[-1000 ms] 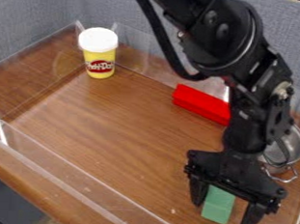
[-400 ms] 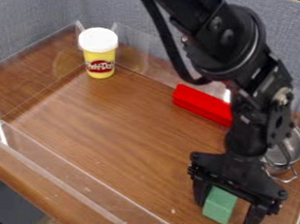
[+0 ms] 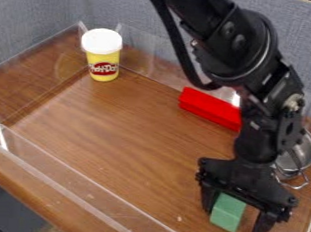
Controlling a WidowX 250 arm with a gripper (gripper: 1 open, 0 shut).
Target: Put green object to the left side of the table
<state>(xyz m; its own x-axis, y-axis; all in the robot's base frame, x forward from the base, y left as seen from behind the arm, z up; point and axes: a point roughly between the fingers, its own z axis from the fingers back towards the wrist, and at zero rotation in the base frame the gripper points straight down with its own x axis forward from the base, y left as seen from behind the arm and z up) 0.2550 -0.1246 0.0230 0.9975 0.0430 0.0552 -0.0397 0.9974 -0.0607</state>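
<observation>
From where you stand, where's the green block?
In the camera view, the green block is at the lower right, between the fingers of the open hand, near the clear front wall.

Small shift — arm only
The black gripper has edged slightly toward 4 o'clock — lower over the green block.

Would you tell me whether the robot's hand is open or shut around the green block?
Open: the fingers of the hand stand apart, with the green block between them.
</observation>
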